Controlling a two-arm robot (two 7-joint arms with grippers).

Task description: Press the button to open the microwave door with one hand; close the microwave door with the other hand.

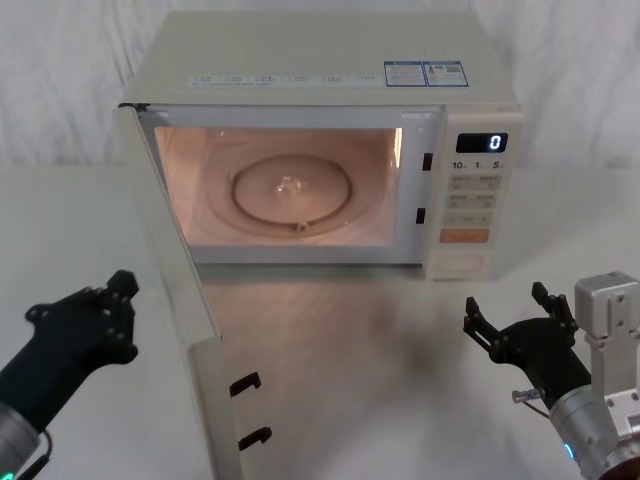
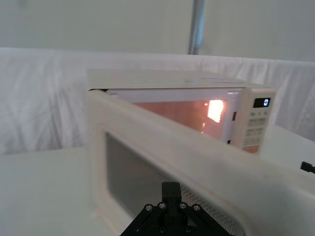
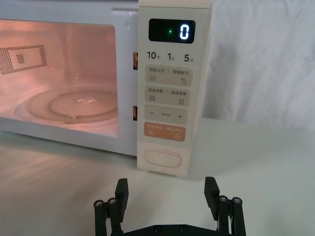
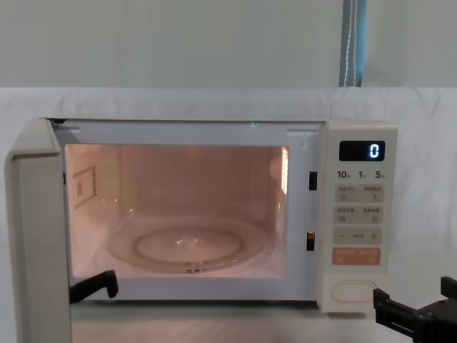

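Observation:
The microwave door (image 1: 180, 290) stands swung wide open to the left, and the lit cavity with its glass turntable (image 1: 290, 190) is exposed. In the left wrist view, the door's (image 2: 197, 162) outer face and window lie close ahead. My left gripper (image 1: 118, 292) sits shut just left of the door's outer side, a small gap away. The button (image 3: 164, 158) is the blank cream oval at the bottom of the control panel (image 1: 470, 200). Low on the right, in front of the panel and short of the button (image 1: 462, 265), my right gripper (image 1: 507, 310) is open and holds nothing.
The microwave (image 1: 320, 70) stands at the back of a white-covered table (image 1: 380, 380), and its display (image 4: 361, 151) reads 0. Two black latch hooks (image 1: 248, 410) stick out from the door's inner edge. White cloth hangs behind.

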